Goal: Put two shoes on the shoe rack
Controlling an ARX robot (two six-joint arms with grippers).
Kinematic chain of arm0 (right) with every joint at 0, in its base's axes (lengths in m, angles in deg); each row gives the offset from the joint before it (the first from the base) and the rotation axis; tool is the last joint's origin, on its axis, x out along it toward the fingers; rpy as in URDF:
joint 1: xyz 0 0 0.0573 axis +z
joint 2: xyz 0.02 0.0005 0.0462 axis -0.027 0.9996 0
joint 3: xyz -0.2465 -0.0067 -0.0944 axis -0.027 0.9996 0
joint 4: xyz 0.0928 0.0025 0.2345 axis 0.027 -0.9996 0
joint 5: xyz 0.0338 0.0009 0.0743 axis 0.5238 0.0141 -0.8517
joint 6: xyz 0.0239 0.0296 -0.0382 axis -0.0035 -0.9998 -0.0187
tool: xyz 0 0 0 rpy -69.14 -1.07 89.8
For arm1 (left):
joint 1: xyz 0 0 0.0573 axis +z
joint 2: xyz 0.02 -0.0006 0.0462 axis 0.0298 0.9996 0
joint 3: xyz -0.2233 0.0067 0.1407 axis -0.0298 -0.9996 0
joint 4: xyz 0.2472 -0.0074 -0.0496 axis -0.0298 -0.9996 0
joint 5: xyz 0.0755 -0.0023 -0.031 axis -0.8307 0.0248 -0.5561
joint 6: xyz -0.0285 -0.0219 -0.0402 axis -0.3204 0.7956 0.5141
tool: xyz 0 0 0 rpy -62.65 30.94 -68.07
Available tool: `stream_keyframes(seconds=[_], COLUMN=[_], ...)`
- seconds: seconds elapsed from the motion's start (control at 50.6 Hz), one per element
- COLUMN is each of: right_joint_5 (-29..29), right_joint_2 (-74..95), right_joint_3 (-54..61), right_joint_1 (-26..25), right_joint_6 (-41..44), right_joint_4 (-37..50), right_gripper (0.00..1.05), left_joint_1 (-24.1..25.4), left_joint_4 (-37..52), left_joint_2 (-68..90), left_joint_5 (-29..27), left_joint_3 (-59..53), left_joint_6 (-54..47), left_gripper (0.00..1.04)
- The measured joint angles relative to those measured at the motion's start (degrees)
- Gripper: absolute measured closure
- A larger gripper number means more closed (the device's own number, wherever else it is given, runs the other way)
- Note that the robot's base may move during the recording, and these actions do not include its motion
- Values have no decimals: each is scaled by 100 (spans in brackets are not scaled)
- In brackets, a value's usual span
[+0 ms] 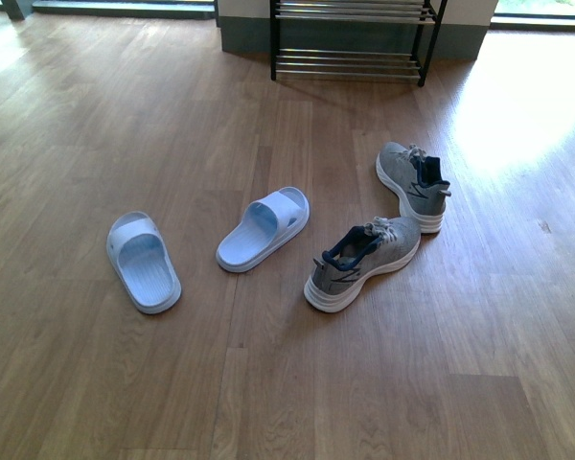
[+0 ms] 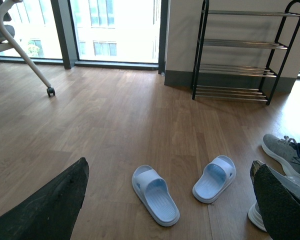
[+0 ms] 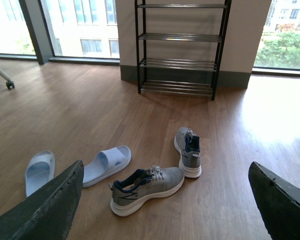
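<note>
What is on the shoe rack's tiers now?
Nothing shows: the rack has four tiers, all bare bars. Both sneakers lie on the floor before it. The top tier is seen edge-on, its surface hidden.

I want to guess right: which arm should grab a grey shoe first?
Right. The grey sneakers lie on the robot's right side of the floor, and the open right gripper frames them both.
</note>
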Motion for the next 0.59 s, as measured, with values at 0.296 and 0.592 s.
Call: stream_keyframes(seconds=[0.296,0.592], right_joint_5=[2,0], right_joint_2=[0,0], right_joint_3=[0,0], right_joint_1=[0,0], right_joint_6=[0,0], right_joint_4=[0,0], right_gripper=[9,9], left_joint_1=[0,0], left_joint_4=[0,0], left_joint_2=[0,0], left_joint_5=[0,0], left_joint_3=[0,0], left_joint_6=[0,0], left_gripper=[9,9])
